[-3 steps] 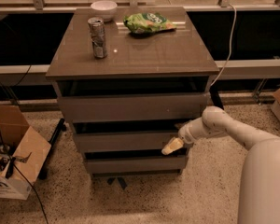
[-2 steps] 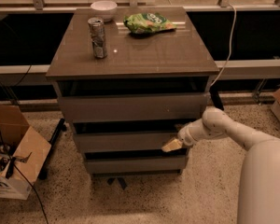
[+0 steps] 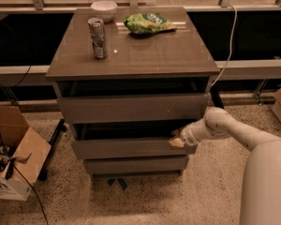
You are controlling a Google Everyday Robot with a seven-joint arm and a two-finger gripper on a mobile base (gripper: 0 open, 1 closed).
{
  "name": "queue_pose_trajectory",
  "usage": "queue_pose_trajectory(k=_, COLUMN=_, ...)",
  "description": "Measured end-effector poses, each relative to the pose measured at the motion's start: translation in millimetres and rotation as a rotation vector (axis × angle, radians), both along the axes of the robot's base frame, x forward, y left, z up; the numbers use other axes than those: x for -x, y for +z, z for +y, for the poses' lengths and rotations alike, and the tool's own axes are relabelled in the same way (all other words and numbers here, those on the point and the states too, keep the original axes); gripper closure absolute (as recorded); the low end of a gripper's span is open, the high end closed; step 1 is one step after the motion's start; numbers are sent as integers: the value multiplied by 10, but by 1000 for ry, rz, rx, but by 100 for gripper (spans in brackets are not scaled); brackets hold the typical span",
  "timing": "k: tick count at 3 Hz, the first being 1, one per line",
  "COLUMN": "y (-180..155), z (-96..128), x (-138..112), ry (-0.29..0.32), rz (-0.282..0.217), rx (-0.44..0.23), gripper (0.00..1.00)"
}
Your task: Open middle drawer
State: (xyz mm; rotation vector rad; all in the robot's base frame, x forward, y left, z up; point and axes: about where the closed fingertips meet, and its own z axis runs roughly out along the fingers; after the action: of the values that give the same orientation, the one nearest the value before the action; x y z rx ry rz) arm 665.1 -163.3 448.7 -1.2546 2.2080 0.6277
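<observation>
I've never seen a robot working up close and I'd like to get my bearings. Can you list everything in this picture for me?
cabinet: 1, taupe-grey, centre of view on the speckled floor
top drawer: 1, taupe-grey, just under the cabinet top
middle drawer: 1, taupe-grey, below the top drawer
bottom drawer: 1, taupe-grey, lowest
can: 1, silver, upright on the cabinet top, left side
bowl: 1, white, back of the cabinet top, behind the can
snack bag: 1, green, right of the bowl
cardboard box: 1, brown, open, on the floor at left
cable: 1, white, hanging behind the cabinet's right side
robot arm: 1, white, reaching in from lower right
gripper: 1, tan-tipped, at the right end of the middle drawer's top edge
</observation>
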Motion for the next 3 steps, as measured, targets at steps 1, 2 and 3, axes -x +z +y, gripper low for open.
queue_pose_trajectory(k=1, y=18, z=0, x=-5, ry=0, rz=0, rx=0, gripper=96)
queue_pose_trajectory(k=2, y=33, z=0, x=-5, ry=0, rz=0, rx=0, gripper=91)
queue_pose_trajectory(k=3, y=33, z=0, x=-5, ry=0, rz=0, rx=0, gripper=64)
